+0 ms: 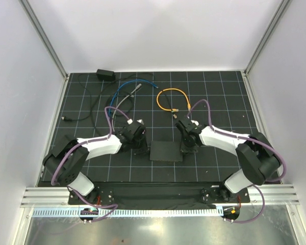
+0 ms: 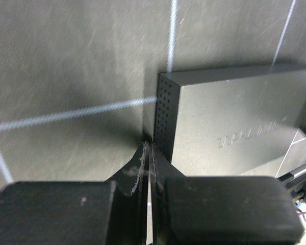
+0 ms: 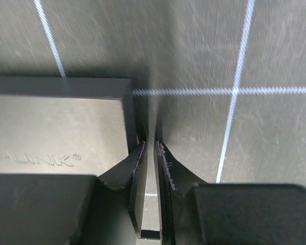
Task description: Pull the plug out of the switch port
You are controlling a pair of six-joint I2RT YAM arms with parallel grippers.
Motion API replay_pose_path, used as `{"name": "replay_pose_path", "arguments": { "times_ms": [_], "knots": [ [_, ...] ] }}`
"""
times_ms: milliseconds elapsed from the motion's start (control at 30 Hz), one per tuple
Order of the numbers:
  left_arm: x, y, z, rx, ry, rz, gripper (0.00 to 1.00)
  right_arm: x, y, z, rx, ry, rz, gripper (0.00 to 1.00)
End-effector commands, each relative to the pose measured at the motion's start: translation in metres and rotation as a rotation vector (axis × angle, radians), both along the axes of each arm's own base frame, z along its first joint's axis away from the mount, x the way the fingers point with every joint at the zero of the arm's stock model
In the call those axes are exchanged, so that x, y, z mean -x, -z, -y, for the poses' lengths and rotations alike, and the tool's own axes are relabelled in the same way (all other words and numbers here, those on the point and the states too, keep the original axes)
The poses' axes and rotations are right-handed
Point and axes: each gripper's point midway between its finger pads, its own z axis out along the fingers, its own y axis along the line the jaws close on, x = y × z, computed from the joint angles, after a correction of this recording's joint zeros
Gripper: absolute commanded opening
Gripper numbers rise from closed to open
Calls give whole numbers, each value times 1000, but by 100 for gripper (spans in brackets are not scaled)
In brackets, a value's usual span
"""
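The left gripper (image 2: 147,148) is closed with nothing between its fingers, its tips at the perforated short side of the black TP-Link switch (image 1: 167,152). The right gripper (image 3: 149,145) stands at the opposite short side, its jaws only a narrow slit apart and holding nothing. The switch lies flat on the gridded mat (image 1: 219,97) between them, its port not visible, and farther away lie an orange cable (image 1: 172,90) and a power adapter (image 1: 105,74).

Plain white walls (image 1: 158,30) and aluminium posts (image 1: 44,38) enclose a black white-gridded mat (image 1: 219,97).
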Motion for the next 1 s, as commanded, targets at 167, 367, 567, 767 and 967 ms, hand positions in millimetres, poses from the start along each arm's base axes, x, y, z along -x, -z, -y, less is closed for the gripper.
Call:
{"name": "replay_pose_path", "arguments": {
  "times_ms": [167, 367, 567, 767, 967],
  "knots": [
    [25, -20, 14, 120, 10, -15, 4, -50, -31, -70, -230, -58, 123, 22],
    [8, -52, -30, 1, -125, 149, 12, -75, -54, -35, -11, -50, 231, 22],
    [2, -116, -73, 12, -252, 355, 39, -66, -70, 21, 195, -25, 311, 30],
    [10, -140, -77, 103, -258, 403, 52, -35, -63, 27, 101, -24, 299, 72],
    [19, -137, -79, 180, -272, 409, 63, -19, -64, 26, 13, -22, 313, 100]
  ]
}}
